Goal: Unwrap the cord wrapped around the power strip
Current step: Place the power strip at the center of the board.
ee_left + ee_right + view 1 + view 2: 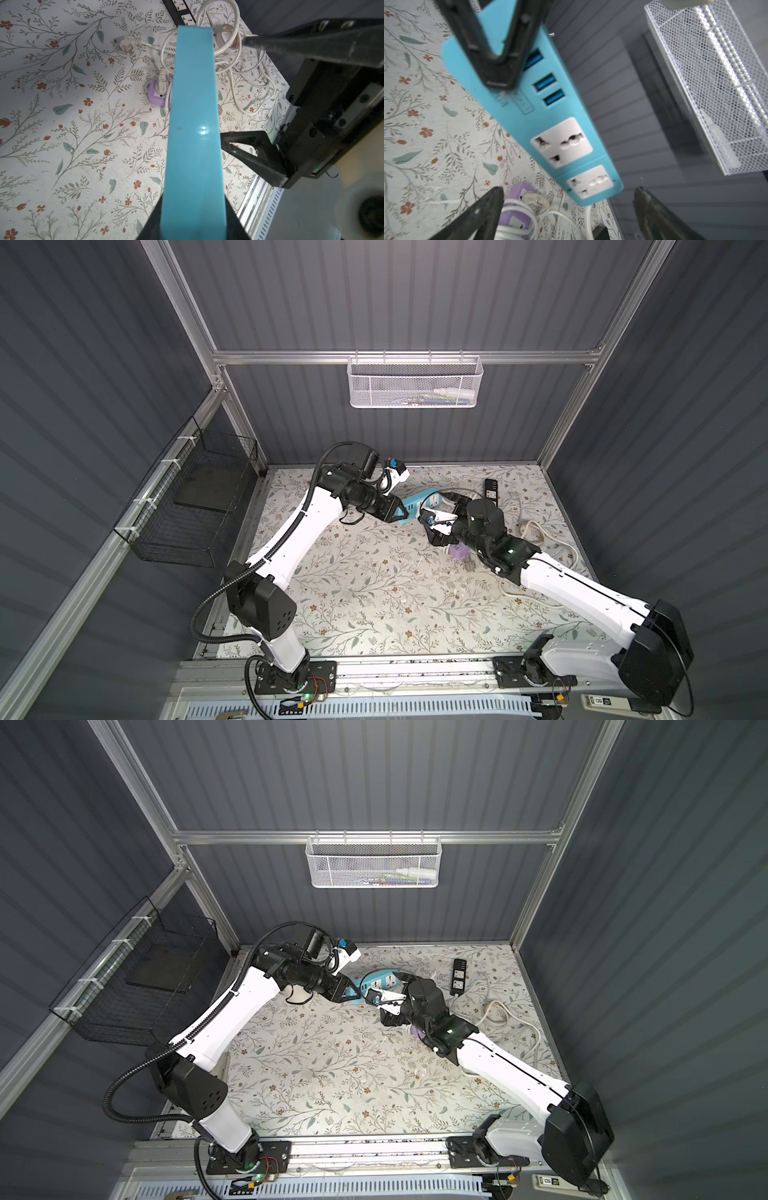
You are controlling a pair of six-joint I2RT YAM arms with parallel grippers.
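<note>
Right wrist view: left gripper (pixel 499 79) pinches blue power strip (pixel 550 116); right gripper (pixel 568 192) wide open at its socket end. Risk: tugging pivots strip loose.

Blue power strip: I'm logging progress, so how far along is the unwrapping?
Done: no cord loops show around the blue power strip in either wrist view. In hand: the left gripper is shut on one end, holding it above the table; the right gripper is open at the other end. Left: white cord lies in loose coils on the table, so straightening may remain.
</note>
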